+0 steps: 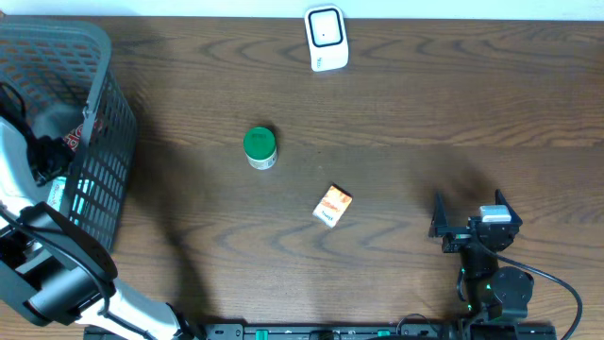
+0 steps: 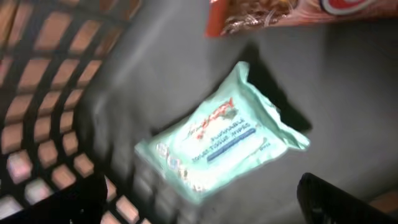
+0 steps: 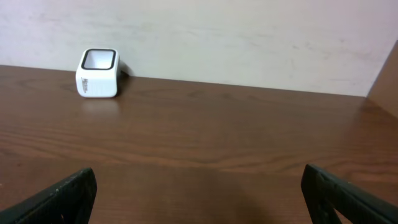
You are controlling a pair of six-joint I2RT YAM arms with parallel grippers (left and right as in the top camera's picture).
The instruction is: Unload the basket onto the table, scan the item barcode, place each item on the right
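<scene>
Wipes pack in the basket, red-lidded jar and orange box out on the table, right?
No: the jar has a green lid, not red, as the overhead view shows. The wipes pack is in the basket; the jar and orange box are on the table.

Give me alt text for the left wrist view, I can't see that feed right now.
A pale green pack of wipes lies flat on the dark floor of the basket, unheld. An orange-red packet crosses the top edge, the basket's lattice wall fills the left side, and one dark fingertip shows at lower right.
</scene>
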